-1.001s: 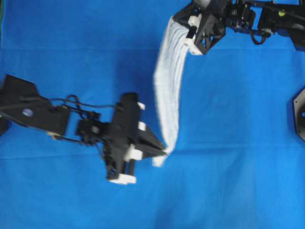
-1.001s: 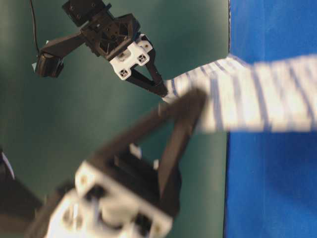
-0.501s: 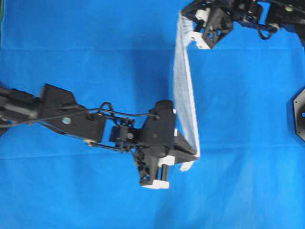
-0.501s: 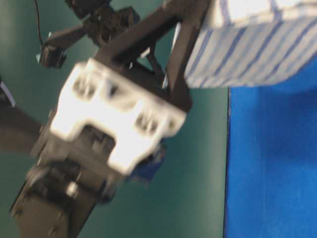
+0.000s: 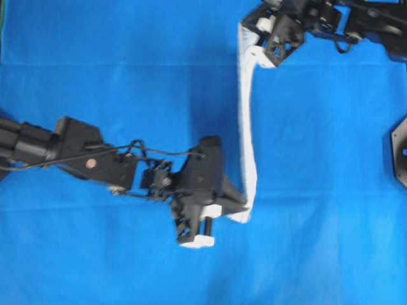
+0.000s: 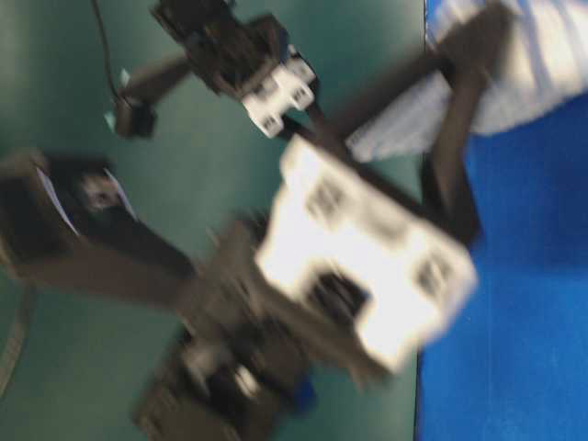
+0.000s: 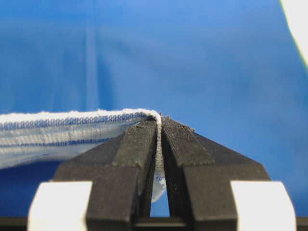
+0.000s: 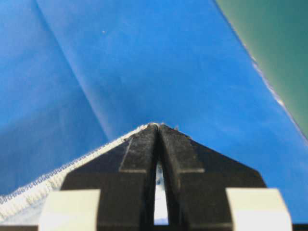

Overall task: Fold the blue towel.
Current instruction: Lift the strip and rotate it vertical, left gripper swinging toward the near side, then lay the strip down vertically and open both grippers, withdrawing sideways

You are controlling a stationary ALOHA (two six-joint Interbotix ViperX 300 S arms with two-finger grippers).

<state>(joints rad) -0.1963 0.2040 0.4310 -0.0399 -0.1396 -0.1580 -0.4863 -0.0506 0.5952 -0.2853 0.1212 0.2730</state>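
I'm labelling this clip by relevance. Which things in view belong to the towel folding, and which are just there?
Part of the job:
- blue towel, striped, stretched between the grippers
- left gripper, shut on one towel corner
- right gripper, shut on another corner

Just there:
- blue tablecloth
- black fixture at the overhead view's right edge

The blue towel (image 7: pixel 57 134) is woven cloth with a stitched hem; the tablecloth (image 5: pixel 95 63) is smooth matt fabric.

A creased, plain blue tablecloth (image 5: pixel 114 70) covers the table across the whole overhead frame, a black mount plate (image 5: pixel 399 151) sits at its right edge, and a dark green backdrop (image 6: pixel 184 110) borders it.
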